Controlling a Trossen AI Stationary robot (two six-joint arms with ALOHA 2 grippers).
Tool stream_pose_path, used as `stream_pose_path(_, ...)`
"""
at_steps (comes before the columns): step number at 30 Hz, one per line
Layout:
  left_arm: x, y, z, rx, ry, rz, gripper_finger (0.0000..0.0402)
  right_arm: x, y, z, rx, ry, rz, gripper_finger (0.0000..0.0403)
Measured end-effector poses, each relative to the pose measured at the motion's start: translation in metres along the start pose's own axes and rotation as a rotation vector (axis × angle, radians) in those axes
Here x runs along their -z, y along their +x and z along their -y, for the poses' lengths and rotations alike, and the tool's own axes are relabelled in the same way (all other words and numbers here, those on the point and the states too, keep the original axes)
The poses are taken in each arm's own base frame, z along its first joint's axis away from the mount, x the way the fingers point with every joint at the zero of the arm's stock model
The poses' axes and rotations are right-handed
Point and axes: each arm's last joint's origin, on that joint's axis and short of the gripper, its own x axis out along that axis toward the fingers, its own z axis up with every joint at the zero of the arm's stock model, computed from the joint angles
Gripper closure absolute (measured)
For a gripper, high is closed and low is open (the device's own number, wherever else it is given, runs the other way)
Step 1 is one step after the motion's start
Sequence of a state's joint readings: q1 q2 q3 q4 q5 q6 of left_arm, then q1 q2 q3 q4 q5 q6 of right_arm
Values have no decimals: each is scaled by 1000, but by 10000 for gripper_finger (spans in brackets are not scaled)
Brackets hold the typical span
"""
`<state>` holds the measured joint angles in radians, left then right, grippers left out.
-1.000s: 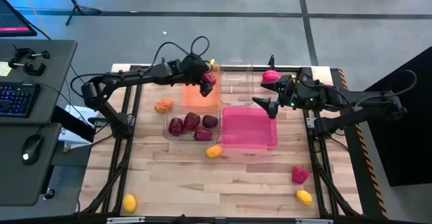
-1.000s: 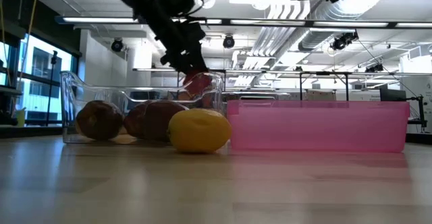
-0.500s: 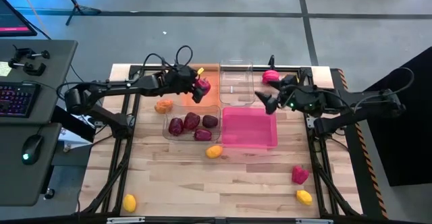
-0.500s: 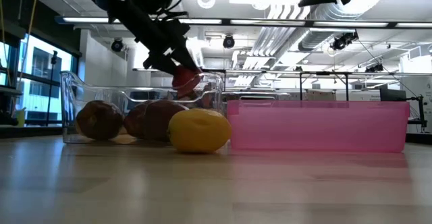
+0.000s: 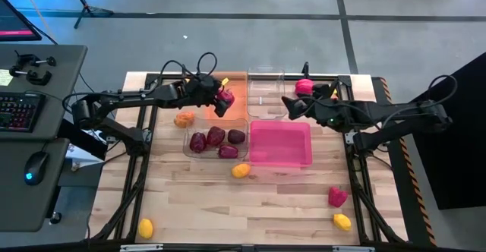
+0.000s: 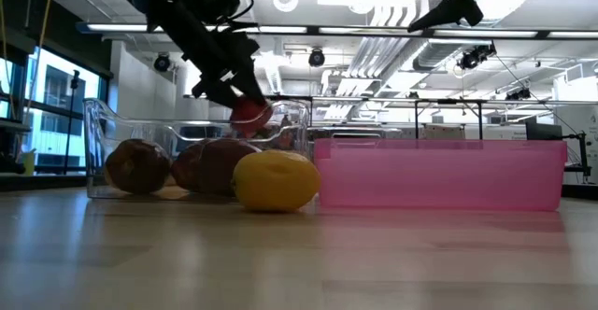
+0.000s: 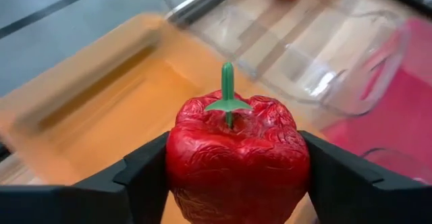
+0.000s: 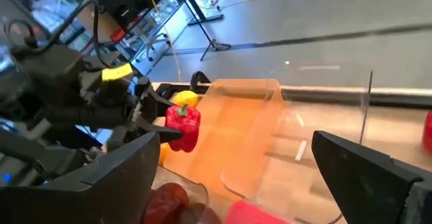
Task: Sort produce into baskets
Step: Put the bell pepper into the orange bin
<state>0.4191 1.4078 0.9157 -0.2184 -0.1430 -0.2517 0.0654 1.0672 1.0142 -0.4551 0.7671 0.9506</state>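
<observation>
Lab | desk with keyboard [image 5: 17, 109] | exposed ceiling ducts [image 6: 411, 21]

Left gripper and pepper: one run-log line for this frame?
left gripper: opening around red pepper, above orange basket | right gripper: open, empty, over clear basket | pink basket: empty

Wooden table [image 5: 228, 206], light planks, black frame rails at its sides. Grey desk [image 5: 34, 142] beside it holds a keyboard [image 5: 17, 111] and a mouse [image 5: 30, 177]; monitor corner [image 5: 15, 20] behind. Tripod legs [image 5: 87, 9] on grey floor. Ceiling ducts [image 6: 392, 16] and strip lights overhead.
</observation>
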Motion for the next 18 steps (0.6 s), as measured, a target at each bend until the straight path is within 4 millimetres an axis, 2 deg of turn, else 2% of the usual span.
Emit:
stream_pose_path(7, 1, 0, -3, -32, -52, -11, 57, -2, -2, 3, 35, 33, 40, 27)
stream_pose_path(13, 1, -1, -1, 41, -116, -28, 49, -3, -2, 4, 61, 64, 77, 27)
stream_pose_path(18, -11, -16, 1, 127, -197, 63, 49, -4, 2, 5, 79, 70, 84, 27)
